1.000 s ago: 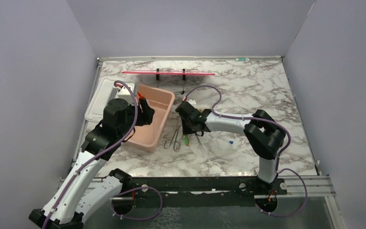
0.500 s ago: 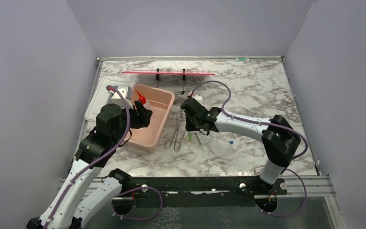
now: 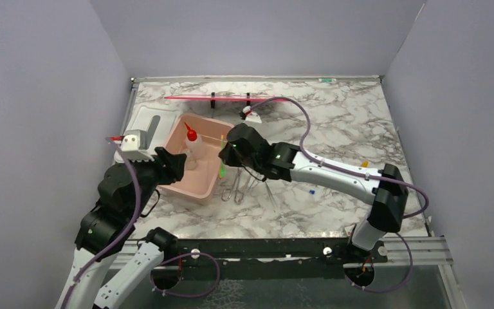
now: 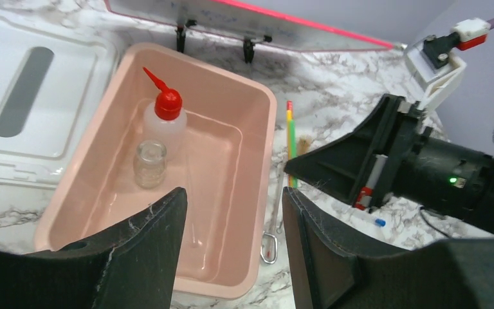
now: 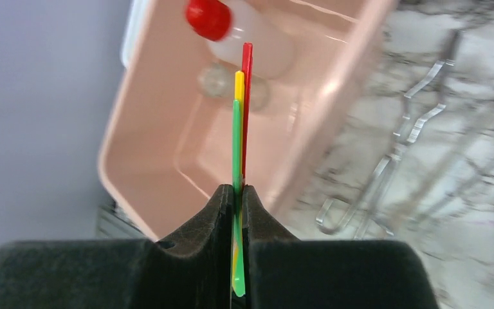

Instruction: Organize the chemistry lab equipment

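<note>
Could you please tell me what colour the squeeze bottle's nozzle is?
The nozzle is red; left wrist view shows it best.

Here's the grey-veined white marble surface [image 3: 334, 129]. At left sits a pink plastic tub [image 3: 196, 187], with a flat white plastic lid [image 3: 143, 122] just beside it. Right of the tub lie metal scissor-like tongs [image 3: 235, 190], then a thin metal rod [image 3: 272, 196] and a small blue-capped tube [image 3: 311, 191]. Along the back stands a long red strip on two black stands [image 3: 193, 97].

pink tub [image 3: 194, 191], white lid [image 4: 77, 84], marble table [image 3: 334, 122]
</note>
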Controlling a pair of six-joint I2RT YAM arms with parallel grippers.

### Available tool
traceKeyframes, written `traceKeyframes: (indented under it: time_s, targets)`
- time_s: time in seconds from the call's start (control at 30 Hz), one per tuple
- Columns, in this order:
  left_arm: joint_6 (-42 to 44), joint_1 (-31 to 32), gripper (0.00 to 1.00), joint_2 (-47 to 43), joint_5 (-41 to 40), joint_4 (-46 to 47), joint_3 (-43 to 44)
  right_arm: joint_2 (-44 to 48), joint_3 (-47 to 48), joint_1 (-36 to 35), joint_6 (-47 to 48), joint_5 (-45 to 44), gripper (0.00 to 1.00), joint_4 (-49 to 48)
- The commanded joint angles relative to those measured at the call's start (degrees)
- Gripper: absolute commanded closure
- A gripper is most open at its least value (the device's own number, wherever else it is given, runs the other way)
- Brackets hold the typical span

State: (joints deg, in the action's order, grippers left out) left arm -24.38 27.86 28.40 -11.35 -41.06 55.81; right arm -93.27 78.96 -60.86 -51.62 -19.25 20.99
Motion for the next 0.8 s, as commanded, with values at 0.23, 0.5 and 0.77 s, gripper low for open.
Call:
traceKeyframes:
  time_s: [0.23, 0.5, 0.77]
  targets:
    - [-1.38, 0.00, 0.40, -8.32, -9.69, -9.57, 5.28, -18.39, 19.82, -5.64, -13.31, -16.58, 0.91, 6.24]
    - [-0.91, 0.00, 0.40, -10.45, -11.09, -13.28, 5.36, -33.37, 36.69, -5.85, -17.46, -20.15, 0.90, 16.66]
    - [-0.85, 0.00, 0.39, -10.45, -11.58, -14.36, 5.10, -36.97, 38.86, -6.02, -21.52, -21.62, 0.77, 19.29]
